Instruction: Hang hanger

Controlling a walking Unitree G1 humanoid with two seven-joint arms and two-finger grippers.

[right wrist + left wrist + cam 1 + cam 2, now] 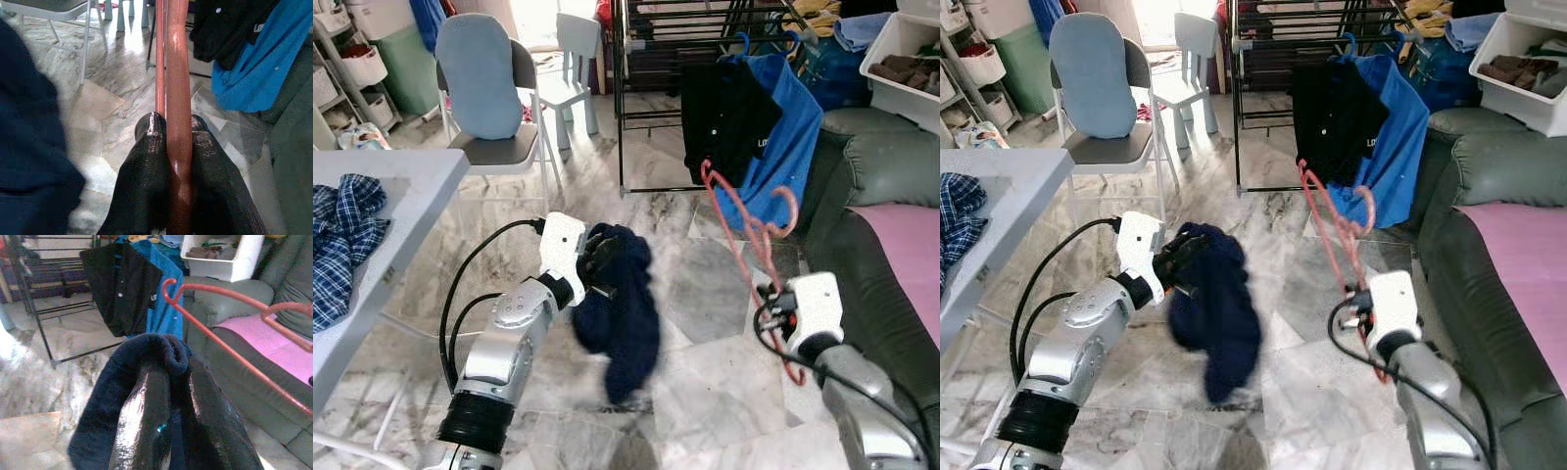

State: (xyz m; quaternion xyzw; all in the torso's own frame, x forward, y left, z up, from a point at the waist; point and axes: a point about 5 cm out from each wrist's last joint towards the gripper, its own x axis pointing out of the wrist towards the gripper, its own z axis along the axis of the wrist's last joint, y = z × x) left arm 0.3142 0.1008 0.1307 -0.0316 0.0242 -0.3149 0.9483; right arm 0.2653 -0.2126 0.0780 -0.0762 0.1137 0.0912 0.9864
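left gripper point(597, 262): fingers pressed together on a fold of the navy garment point(622, 313), held out in front at mid height; the rest of the cloth hangs free toward the floor, so my reading is it is held up to keep it off the tiles and open for the hanger.
right gripper point(178, 147): pinching the red hanger point(749, 230) low on its frame; the fingers close on the bar from both sides.
hanger: stands tilted, hook end up and far, leaning left toward the garment; right of it and apart, not yet inside the cloth.
why: one arm per item, both brought to the middle so the hanger can be threaded in; judged early in the task.
rack point(675, 59): far, centre-right, dark metal; likely where the loaded hanger goes.
on rack: black shirt point(724, 122) and blue shirt point(788, 147), side by side, taking the near part of the rail.
sofa point(886, 235): right, dark, with a pink cover; close beside the right arm.
table point(382, 215): left, a plaid shirt point(342, 235) on it.
chair point(489, 98): far left.
bin point(901, 59): white, far right, above the sofa.
in the way: hung shirts crowd the rack front; the sofa limits swing on the right.
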